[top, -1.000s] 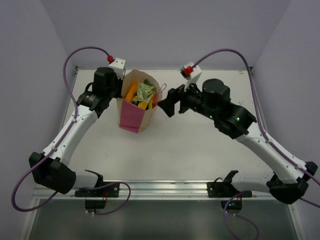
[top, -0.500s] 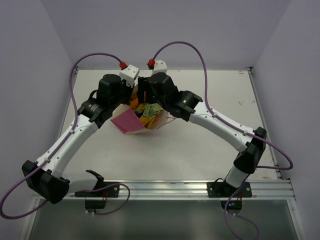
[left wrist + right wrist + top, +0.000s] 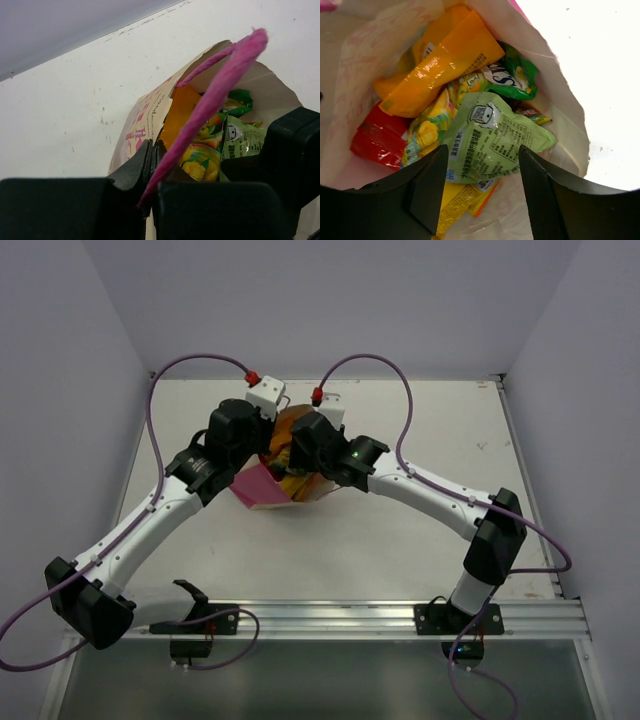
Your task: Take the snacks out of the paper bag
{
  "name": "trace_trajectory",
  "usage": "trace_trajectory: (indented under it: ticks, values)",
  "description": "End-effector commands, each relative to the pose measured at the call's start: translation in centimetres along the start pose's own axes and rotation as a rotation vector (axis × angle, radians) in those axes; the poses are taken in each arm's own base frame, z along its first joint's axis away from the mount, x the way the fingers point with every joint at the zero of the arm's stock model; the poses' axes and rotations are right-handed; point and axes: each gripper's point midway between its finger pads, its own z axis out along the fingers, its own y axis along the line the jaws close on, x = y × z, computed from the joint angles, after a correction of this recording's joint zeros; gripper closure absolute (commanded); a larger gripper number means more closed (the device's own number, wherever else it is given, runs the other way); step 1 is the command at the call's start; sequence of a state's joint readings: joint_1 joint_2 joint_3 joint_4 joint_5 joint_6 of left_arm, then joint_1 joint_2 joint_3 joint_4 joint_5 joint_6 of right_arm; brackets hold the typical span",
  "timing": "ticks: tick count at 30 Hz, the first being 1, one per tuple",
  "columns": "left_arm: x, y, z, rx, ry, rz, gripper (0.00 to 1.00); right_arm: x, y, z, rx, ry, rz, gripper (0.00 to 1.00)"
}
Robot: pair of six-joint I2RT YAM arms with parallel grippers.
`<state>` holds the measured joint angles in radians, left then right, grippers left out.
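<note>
The tan paper bag (image 3: 262, 490) with a pink side panel leans tilted at the table's middle back. My left gripper (image 3: 152, 155) is shut on the bag's rim (image 3: 150, 117), beside a pink cord handle (image 3: 215, 85). My right gripper (image 3: 482, 160) is open, its jaws inside the bag's mouth, astride a light-green packet (image 3: 495, 137). Around it lie an orange packet (image 3: 440, 55), a red packet (image 3: 377, 140), a dark-green packet (image 3: 515, 80) and a yellow fruit-printed packet (image 3: 427, 130). In the top view the right gripper (image 3: 300, 445) covers the bag's mouth.
The white table (image 3: 420, 410) has a raised rim at the back and sides. A metal rail (image 3: 330, 618) with the arm bases runs along the near edge. Purple cables (image 3: 370, 365) arc above both wrists.
The right arm swung left from beside the bag and its gripper went down into the bag's mouth. The left gripper tilted the bag toward the right arm.
</note>
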<state>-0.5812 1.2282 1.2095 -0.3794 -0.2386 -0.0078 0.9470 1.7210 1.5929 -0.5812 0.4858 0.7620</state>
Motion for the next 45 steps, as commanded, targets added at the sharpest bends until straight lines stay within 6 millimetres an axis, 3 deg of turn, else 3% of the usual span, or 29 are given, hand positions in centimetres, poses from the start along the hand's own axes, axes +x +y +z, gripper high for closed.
trace_trajectory:
  ticks: [1, 9, 15, 21, 27, 30, 31, 33, 45]
  values:
    - [-3.5, -0.7, -0.7, 0.005, -0.14, -0.084, 1.0, -2.4, 0.7, -0.6, 0.0, -0.078, 0.109, 0.39]
    - [-3.1, -1.4, -0.7, -0.005, -0.131, -0.117, 1.0, -5.0, 1.1, -1.6, -0.004, -0.157, 0.168, 0.36]
    - [-2.6, -1.6, -0.6, -0.005, -0.123, -0.119, 1.0, -5.2, 1.4, -1.1, -0.004, -0.168, 0.187, 0.38]
    - [-2.6, -1.5, -0.6, -0.015, -0.122, -0.132, 1.0, -3.3, 0.7, 0.7, 0.051, -0.133, 0.17, 0.48]
    - [-2.5, -1.6, -0.6, -0.009, -0.121, -0.134, 1.0, -2.7, 0.4, 1.3, 0.069, -0.127, 0.167, 0.65]
    - [-2.3, -1.6, -0.6, -0.013, -0.118, -0.134, 1.0, -3.2, 0.2, 0.9, 0.069, -0.14, 0.158, 0.83]
    - [-2.2, -1.5, -0.7, -0.017, -0.118, -0.135, 1.0, -3.3, 0.2, 0.7, 0.066, -0.142, 0.155, 0.93]
    - [-2.2, -1.3, -0.7, -0.029, -0.118, -0.135, 1.0, -3.8, -0.2, -0.3, 0.055, -0.153, 0.158, 1.0]
    - [-1.5, -0.4, -0.8, -0.074, -0.108, -0.124, 1.0, -8.1, -2.4, -9.7, -0.157, -0.291, 0.117, 1.0]
